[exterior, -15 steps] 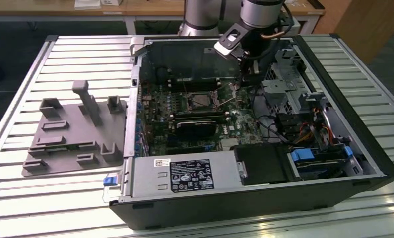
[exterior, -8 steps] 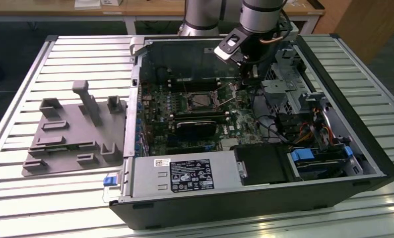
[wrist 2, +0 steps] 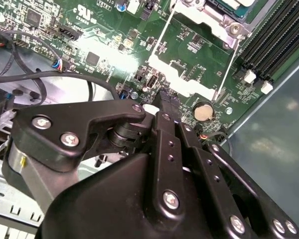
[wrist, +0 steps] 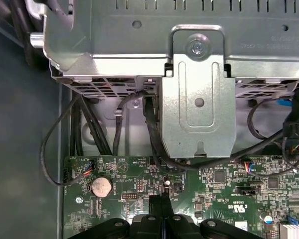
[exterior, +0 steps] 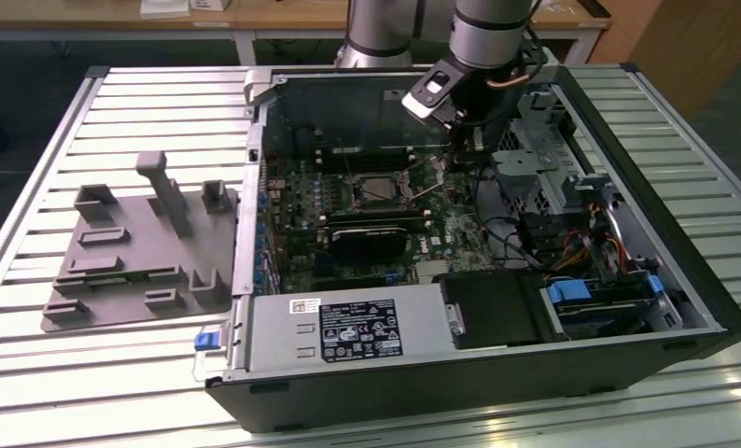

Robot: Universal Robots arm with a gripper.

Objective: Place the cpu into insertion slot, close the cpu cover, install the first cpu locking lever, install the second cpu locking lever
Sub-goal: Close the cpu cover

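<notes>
The end effector (wrist: pixel 162 203) has its two black fingers pressed together with nothing between them. The tips are low over the green circuit board (wrist: pixel 214 189), near a coin battery (wrist: pixel 101 186); I cannot tell whether they touch the board.

In the second wrist view the fingertips point at the free edge of the cpu cover (wrist 2: pixel 187 79), near it but apart. The cover leans open, tilted away from the insertion slot (exterior: pixel 377 189), and green board shows through its cut-out. Beyond its hinged edge lies a strip of pale metal, seemingly the cpu (wrist 2: pixel 234 2) seated in the slot, cut off by the picture's border.

In the exterior view the slot reads as a pale grey square, the cpu, inside a darker frame. The arm (exterior: pixel 489 33) blocks the fingers there.

A metal bracket (wrist: pixel 199 99) and black cables (wrist: pixel 89 129) rise behind the board. The computer case (exterior: pixel 470 392) lies open on the slatted surface (exterior: pixel 84 373), beside a grey moulded tray (exterior: pixel 134 261).
</notes>
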